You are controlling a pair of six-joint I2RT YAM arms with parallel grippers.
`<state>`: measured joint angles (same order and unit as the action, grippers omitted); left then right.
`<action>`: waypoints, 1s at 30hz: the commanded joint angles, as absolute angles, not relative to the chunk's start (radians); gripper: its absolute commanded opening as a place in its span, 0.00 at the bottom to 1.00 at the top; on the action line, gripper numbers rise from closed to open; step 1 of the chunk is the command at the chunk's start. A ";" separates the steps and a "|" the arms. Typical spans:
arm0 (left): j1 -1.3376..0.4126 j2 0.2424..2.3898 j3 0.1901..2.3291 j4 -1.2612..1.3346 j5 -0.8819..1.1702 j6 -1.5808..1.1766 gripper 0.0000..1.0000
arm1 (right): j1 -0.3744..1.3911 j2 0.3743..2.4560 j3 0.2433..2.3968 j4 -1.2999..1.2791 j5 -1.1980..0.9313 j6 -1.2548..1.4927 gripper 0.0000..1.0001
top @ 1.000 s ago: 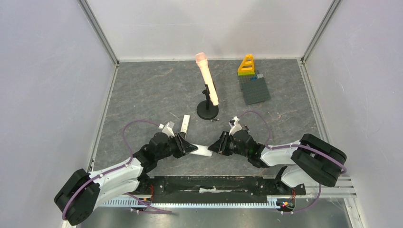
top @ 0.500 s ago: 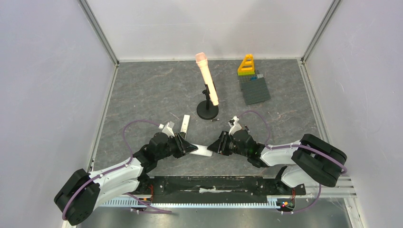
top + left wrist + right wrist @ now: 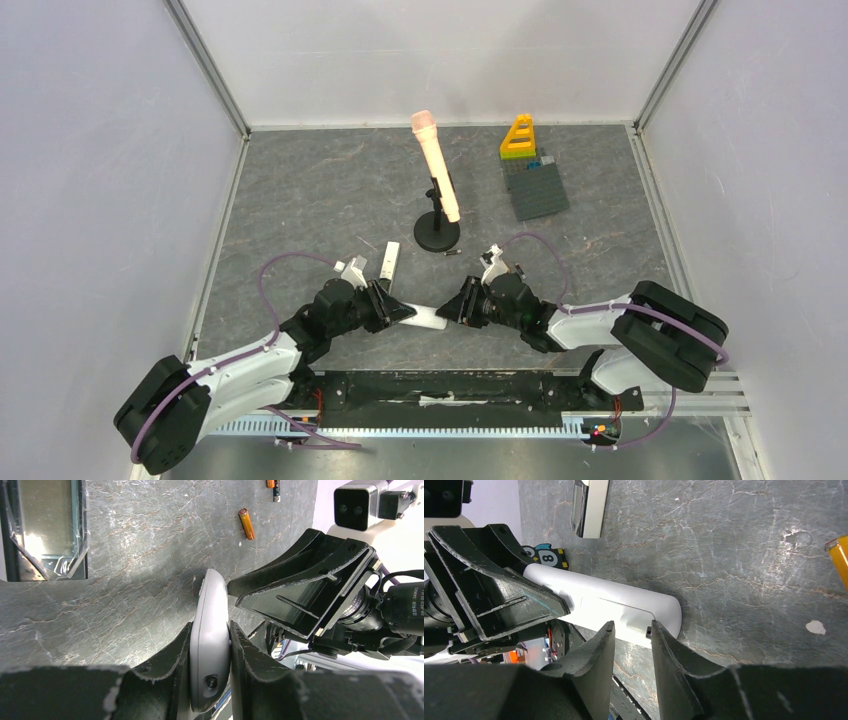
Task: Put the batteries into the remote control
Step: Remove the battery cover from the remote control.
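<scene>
My left gripper (image 3: 392, 312) is shut on one end of the white remote control (image 3: 425, 319), held edge-on low over the table; it also shows in the left wrist view (image 3: 210, 630). My right gripper (image 3: 630, 627) is open by a narrow gap, with its tips at the remote's (image 3: 614, 605) free end, where the closed battery cover shows. One fingertip (image 3: 655, 630) touches a small tab there. An orange battery (image 3: 246, 524) lies on the table beyond, and a second orange battery (image 3: 270, 483) farther off. A dark battery (image 3: 452, 254) lies near the stand's base.
A flat white piece (image 3: 390, 262) with a clear window lies just beyond the left gripper. A peach microphone (image 3: 437, 170) leans on a black round stand (image 3: 437, 235). A grey brick plate (image 3: 538, 188) and a yellow-orange block (image 3: 518, 137) sit at the back right.
</scene>
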<state>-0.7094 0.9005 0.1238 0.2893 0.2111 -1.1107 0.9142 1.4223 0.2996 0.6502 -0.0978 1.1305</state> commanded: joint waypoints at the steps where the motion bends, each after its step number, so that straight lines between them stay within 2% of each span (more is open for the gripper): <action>1: -0.717 0.917 0.096 0.213 0.195 -1.081 0.02 | 0.918 1.443 0.310 0.719 -0.123 1.154 0.35; 12: -0.716 0.921 0.095 0.213 0.200 -1.080 0.02 | 0.918 1.466 0.276 0.795 -0.153 1.190 0.36; 23: -0.716 0.955 0.094 0.237 0.206 -1.083 0.02 | 0.919 1.588 0.202 1.331 -0.314 1.425 0.34; 30: -0.716 0.967 0.094 0.246 0.204 -1.085 0.02 | 0.919 1.623 0.206 1.469 -0.325 1.479 0.33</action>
